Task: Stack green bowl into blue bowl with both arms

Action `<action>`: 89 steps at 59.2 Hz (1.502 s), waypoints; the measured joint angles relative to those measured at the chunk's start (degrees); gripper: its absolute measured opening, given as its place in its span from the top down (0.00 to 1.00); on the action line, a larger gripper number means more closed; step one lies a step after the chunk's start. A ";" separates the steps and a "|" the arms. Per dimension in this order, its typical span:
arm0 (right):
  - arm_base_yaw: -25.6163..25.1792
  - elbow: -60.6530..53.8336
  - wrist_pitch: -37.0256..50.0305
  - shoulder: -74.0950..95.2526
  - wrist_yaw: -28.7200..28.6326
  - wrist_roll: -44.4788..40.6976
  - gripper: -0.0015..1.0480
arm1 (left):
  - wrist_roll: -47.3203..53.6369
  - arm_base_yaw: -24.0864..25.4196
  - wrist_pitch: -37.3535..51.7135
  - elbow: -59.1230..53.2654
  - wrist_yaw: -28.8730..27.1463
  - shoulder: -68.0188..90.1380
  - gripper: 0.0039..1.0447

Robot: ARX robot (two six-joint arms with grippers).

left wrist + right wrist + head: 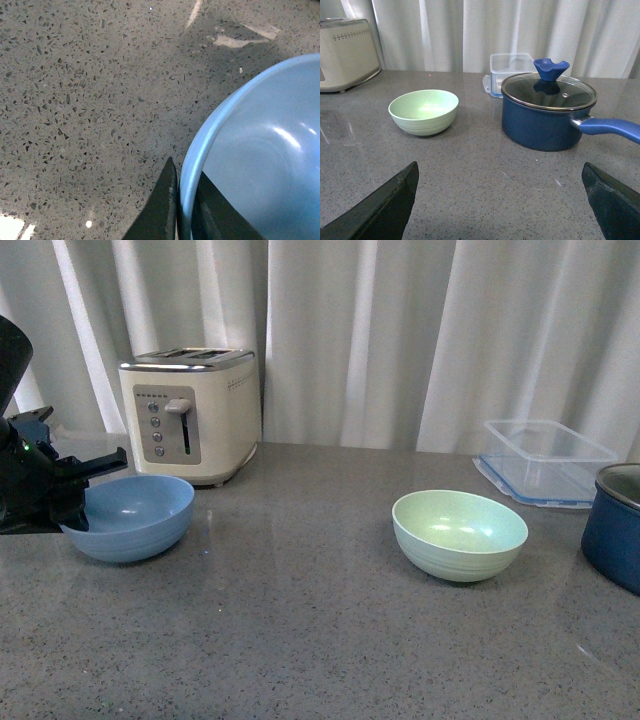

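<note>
The blue bowl (135,517) sits on the grey counter at the left. My left gripper (78,502) is shut on its left rim, one finger inside and one outside. In the left wrist view the blue bowl (260,160) fills one side, its rim pinched at my gripper (184,200). The green bowl (459,534) stands upright and empty right of the middle. It also shows in the right wrist view (423,111). My right gripper (500,197) is open and empty, well short of the green bowl, out of the front view.
A cream toaster (190,413) stands behind the blue bowl. A clear plastic container (545,460) sits at the back right. A dark navy pot (547,117) with a glass lid and blue handle stands right of the green bowl. Speckled counter (300,640) lies between the bowls.
</note>
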 joint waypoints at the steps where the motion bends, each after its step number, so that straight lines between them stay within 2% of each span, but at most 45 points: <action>1: 0.00 0.00 0.00 0.00 0.00 0.00 0.10 | -0.04 0.09 -0.04 0.04 0.39 -0.02 0.97; 16: 0.00 -0.02 0.00 0.00 0.00 0.00 0.10 | 0.42 0.37 -0.42 -0.94 3.26 -4.02 0.97; 24: 0.00 -0.02 0.00 0.00 0.00 0.00 0.10 | 0.42 -1.40 -0.42 -1.05 5.18 -8.55 0.97; 43: 0.00 -0.02 0.00 0.00 0.02 0.00 0.10 | -0.31 -12.85 -1.49 1.53 2.56 -6.38 0.97; 49: 0.00 0.00 0.00 0.00 0.02 0.00 0.10 | -0.33 -15.12 -2.25 3.43 1.86 -4.09 0.97; 70: 0.00 0.00 0.00 0.00 0.00 0.00 0.10 | -1.03 -18.34 -3.58 7.93 -1.95 1.95 0.97; 89: 0.00 0.00 0.00 0.00 0.00 0.00 0.10 | -1.92 -20.22 -3.69 9.57 -2.34 5.18 0.97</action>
